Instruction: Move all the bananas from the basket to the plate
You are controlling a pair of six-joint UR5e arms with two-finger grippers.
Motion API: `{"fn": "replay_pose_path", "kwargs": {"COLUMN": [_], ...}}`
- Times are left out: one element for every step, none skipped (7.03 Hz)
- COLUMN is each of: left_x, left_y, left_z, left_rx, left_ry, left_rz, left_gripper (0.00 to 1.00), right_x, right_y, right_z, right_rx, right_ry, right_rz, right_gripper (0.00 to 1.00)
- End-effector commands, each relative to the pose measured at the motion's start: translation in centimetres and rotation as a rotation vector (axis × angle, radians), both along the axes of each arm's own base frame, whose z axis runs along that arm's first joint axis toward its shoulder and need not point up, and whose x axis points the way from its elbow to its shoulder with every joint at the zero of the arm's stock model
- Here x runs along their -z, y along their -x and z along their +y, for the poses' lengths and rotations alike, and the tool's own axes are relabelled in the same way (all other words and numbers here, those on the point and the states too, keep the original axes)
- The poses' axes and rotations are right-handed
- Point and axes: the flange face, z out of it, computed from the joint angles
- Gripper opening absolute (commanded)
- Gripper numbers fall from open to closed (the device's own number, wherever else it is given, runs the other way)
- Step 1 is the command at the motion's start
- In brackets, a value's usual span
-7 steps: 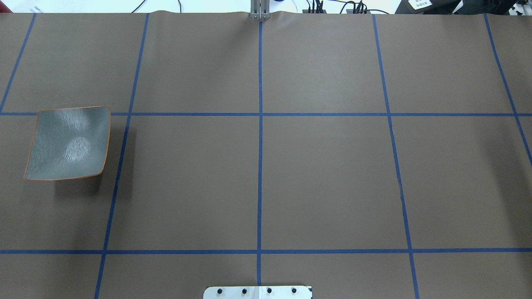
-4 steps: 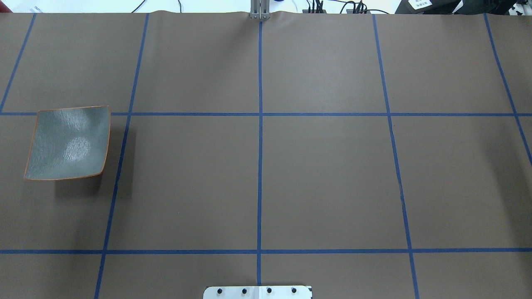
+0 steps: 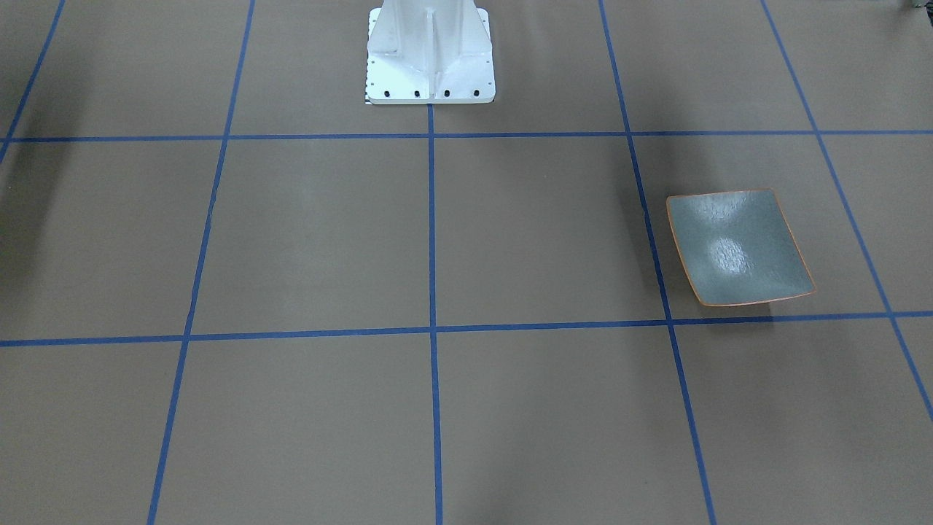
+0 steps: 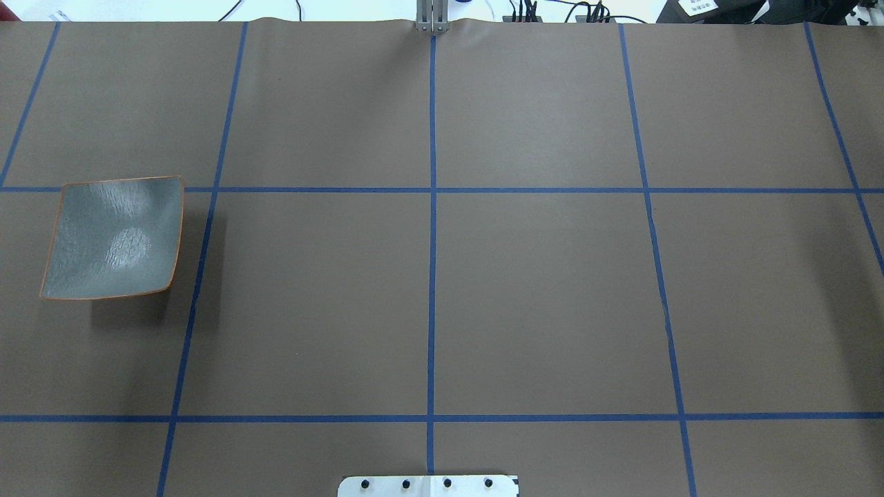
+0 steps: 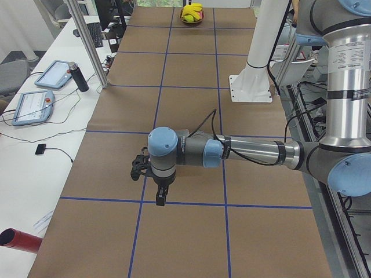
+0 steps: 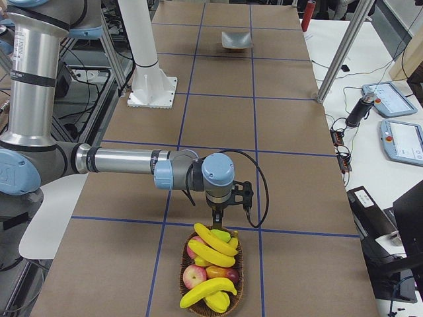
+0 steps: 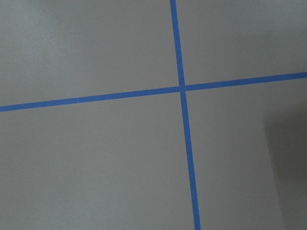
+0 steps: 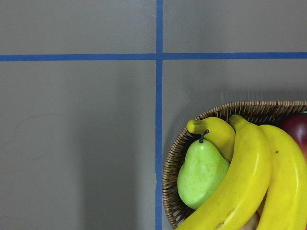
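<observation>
Several yellow bananas (image 6: 213,244) lie in a wicker basket (image 6: 183,277) with other fruit at the table's right end. In the right wrist view, bananas (image 8: 242,179) fill the basket's (image 8: 173,158) right part beside a green pear (image 8: 201,172). The grey-green plate (image 4: 114,238) with an orange rim stands bare on the left side; it also shows in the front view (image 3: 736,248) and far off in the right view (image 6: 236,39). My right gripper (image 6: 216,221) hangs just beyond the basket's rim. My left gripper (image 5: 160,198) hangs over brown table. I cannot tell whether either is open.
Red apples (image 6: 196,274) lie in the basket among the bananas. The robot's white base (image 3: 428,58) stands at the table's near middle edge. Blue tape lines (image 7: 182,88) grid the brown table. Tablets (image 6: 400,140) and a metal post (image 6: 340,49) stand along the far side.
</observation>
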Motion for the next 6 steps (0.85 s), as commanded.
{"fn": "replay_pose_path", "kwargs": {"left_x": [0.5, 0.7, 1.1, 1.7, 1.9, 1.9], "left_y": [0.0, -0.1, -0.1, -0.1, -0.4, -0.4], "left_z": [-0.4, -0.6, -0.8, -0.9, -0.9, -1.0], "left_rx": [-0.001, 0.003, 0.011, 0.032, 0.029, 0.028], "left_ry": [-0.042, -0.037, -0.035, -0.028, -0.029, -0.032], "left_rz": [0.004, 0.005, 0.007, 0.016, 0.048, 0.048], "left_gripper": [1.0, 1.0, 1.0, 1.0, 1.0, 1.0], "right_x": [0.5, 1.2, 2.3, 0.5, -0.5, -1.2], "right_y": [0.1, 0.0, -0.1, -0.4, -0.5, -0.6], "right_z": [-0.1, -1.0, -2.3, -1.9, -1.8, -1.8], "right_rx": [0.0, 0.0, -0.001, -0.008, 0.001, -0.005], "right_ry": [-0.009, -0.022, -0.053, -0.019, -0.048, -0.047], "right_rz": [-0.013, -0.004, 0.015, 0.061, 0.075, 0.093], "right_gripper": [1.0, 1.0, 1.0, 1.0, 1.0, 1.0]}}
